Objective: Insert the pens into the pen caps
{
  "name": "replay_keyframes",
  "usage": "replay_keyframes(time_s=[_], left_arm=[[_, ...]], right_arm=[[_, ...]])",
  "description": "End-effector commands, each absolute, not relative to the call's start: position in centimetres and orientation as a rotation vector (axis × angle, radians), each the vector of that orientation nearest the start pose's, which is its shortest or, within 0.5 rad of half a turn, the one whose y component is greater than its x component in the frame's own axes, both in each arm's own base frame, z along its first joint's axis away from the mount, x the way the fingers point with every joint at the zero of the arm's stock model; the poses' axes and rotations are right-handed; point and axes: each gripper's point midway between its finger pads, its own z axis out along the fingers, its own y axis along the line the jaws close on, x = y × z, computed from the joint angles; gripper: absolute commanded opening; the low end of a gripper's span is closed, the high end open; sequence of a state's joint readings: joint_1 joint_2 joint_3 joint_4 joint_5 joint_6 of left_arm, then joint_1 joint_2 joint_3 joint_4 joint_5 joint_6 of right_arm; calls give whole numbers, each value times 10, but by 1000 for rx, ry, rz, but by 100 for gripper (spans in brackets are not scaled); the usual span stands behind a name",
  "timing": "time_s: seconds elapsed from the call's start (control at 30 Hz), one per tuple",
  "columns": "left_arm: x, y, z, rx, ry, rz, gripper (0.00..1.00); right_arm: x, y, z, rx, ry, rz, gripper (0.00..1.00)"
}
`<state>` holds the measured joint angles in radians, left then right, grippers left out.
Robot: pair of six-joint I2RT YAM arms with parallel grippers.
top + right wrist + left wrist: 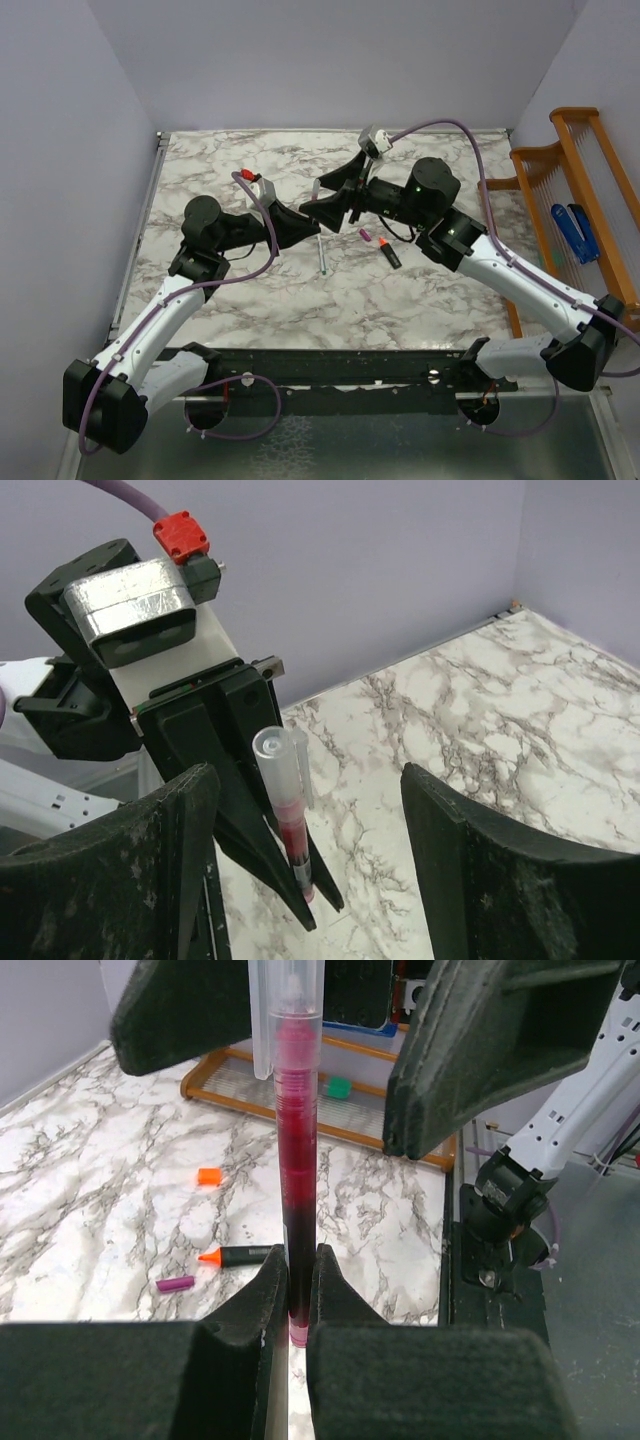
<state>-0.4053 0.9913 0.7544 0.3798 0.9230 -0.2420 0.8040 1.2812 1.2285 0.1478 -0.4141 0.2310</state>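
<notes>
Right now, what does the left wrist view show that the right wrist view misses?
Left wrist only: orange cap, black marker and purple cap on the table, plus a wooden rack. Right wrist only: the red plug and silver block atop the left claw. Both: the clear-capped red pen pinched in that claw, between the fingers of the open right claw.

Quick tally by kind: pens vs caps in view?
Pens: 3 (red-pink pen, silver-grey pen, black marker)
Caps: 3 (magenta cap, orange cap, clear cap on the red-pink pen)
Total: 6
</notes>
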Motion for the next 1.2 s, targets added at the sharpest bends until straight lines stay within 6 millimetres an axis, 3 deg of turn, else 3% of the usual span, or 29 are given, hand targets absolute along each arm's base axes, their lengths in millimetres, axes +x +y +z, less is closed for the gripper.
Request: replay_keyframes(time_s=[0.0,0.2,0.43,0.7,0.73,0.83,0.9,1.17], left_arm=[[220,-255,315,929,1310,-1167,0],[220,-255,312,937,1315,-1171,0],[221,-255,308,936,1322,-1166,0],[222,-255,308,937,1323,-1161,0],[222,-255,309,938,1321,-1160,0],[222,-255,309,939,1320,-1157,0],[223,-255,310,938,1320,-1153,0],[231,-252,333,906,1276,-1091,0]], right_arm=[[238,369,426,-808,1272,1130,77],[239,375,432,-825,1254,1142,75],[241,377,427,-830,1268,1143,57],[242,379,420,-834,1293,1150,43],[242,380,418,-833,1299,1153,40],[243,381,414,-834,1320,1153,11],[243,381,411,-837,1331,1156,1],[241,384,386,-868,1399,1168,1]])
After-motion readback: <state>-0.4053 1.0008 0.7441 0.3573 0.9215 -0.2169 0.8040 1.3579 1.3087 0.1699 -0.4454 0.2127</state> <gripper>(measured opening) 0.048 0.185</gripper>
